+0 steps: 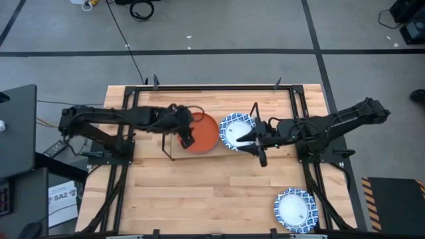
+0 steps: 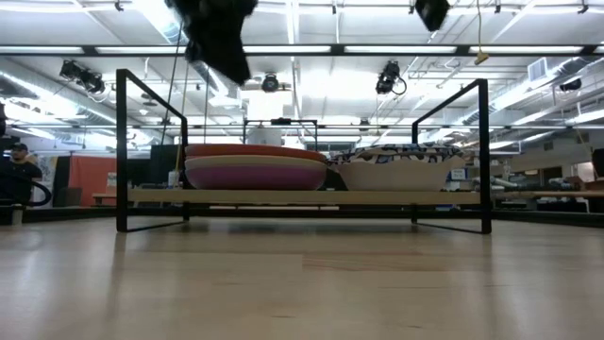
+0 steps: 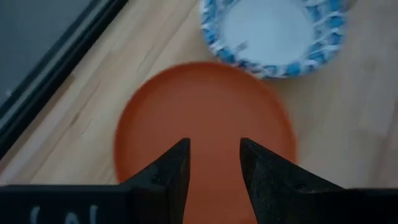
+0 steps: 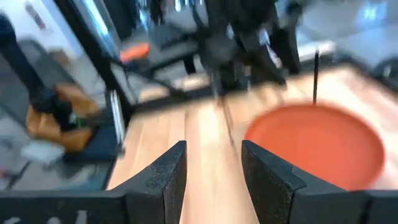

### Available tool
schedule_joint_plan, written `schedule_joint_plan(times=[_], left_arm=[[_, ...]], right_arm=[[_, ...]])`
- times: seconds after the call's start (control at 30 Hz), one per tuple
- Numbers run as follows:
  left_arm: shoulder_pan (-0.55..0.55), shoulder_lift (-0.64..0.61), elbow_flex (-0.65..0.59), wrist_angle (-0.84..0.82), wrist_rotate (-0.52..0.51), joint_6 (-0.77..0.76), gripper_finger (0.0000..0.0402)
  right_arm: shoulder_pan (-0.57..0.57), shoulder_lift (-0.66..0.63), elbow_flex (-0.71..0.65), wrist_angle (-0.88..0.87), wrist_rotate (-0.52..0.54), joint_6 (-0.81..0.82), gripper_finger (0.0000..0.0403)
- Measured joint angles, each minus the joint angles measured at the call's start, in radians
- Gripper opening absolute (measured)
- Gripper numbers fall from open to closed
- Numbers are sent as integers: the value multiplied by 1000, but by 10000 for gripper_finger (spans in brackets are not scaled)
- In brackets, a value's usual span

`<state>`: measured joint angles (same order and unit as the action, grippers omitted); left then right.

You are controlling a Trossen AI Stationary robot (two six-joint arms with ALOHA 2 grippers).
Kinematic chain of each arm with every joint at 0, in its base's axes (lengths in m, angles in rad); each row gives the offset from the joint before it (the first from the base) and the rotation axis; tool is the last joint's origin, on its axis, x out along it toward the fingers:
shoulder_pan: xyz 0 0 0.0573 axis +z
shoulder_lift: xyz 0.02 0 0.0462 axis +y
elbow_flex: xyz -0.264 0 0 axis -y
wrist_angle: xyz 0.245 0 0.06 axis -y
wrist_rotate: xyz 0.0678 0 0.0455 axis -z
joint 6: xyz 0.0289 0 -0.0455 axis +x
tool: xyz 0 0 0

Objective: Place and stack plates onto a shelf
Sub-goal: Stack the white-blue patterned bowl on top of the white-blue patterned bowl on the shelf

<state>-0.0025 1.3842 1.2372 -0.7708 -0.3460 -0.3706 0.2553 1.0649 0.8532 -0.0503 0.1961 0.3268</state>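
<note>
Right now the shelf (image 1: pixel 174 154) sits near the middle of the wooden bench (image 1: pixel 199 199), and it carries two lots of plates. On its left part is a small stack: an orange plate (image 1: pixel 204 133) on top, with a beige and a magenta one under it, as the low view shows (image 2: pixel 255 175). Just to the right of that stack, also on the shelf board, lies a blue-and-white plate (image 1: pixel 234 129) with a white centre. The left gripper (image 1: pixel 188 141) hangs over the near left edge of the orange plate, its two fingers apart and nothing between them; from its wrist camera the orange plate (image 3: pixel 205 124) fills the space beyond the fingertips, with the patterned plate (image 3: pixel 273 34) farther on. The right gripper (image 1: pixel 260 159) is over the near right part of the patterned plate, near its rim, fingers likewise spread and empty, pointing across the shelf toward the orange plate (image 4: pixel 314 152) and the other arm. A second blue-and-white plate (image 1: pixel 295 210) lies alone on the bench at the near right corner, well apart from the shelf and from both arms.
</note>
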Motion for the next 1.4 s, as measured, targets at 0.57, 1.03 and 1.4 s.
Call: schedule_joint_plan(times=[0.57,1.03,1.4], left_arm=[[-546,-30,-1,31,-324,-15,146],[-674,-23,-1,49,-446,-68,146],[-672,-23,-1,49,-446,-64,146]], right_arm=[[279,-170,0,-283,-8,156,158],[579,-142,-6,-767,-18,717,158],[703,-90,-109,-720,-18,873,158]])
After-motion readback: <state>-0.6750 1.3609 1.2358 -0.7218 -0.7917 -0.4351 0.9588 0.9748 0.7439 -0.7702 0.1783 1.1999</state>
